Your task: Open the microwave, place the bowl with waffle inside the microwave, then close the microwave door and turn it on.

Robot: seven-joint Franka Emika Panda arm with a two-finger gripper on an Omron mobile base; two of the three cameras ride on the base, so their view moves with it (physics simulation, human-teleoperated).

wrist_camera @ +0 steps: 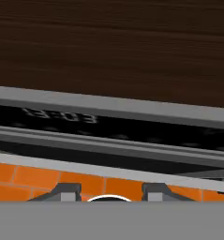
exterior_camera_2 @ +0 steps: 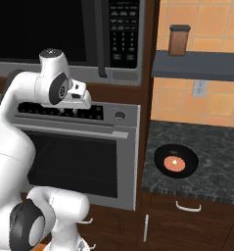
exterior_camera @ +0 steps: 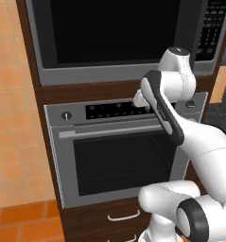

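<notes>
Nothing done yet: microwave door (exterior_camera_2: 40, 29) shut, up and right of end effector (wrist_camera: 111, 190), which is parted, empty. Bowl with waffle (exterior_camera_2: 176, 161) on counter (exterior_camera_2: 211, 166), lower right. All steps remain.

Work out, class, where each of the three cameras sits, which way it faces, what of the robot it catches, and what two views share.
Left base view: behind the arm's left, facing the microwave above the oven; white arm at lower right.
Right base view: behind the arm's right, same appliances plus the bowl with waffle on the counter; arm at lower left.
Hand view: on the hand, facing the oven's front; gripper at the bottom.
Both base views share the closed microwave door and the oven.
</notes>
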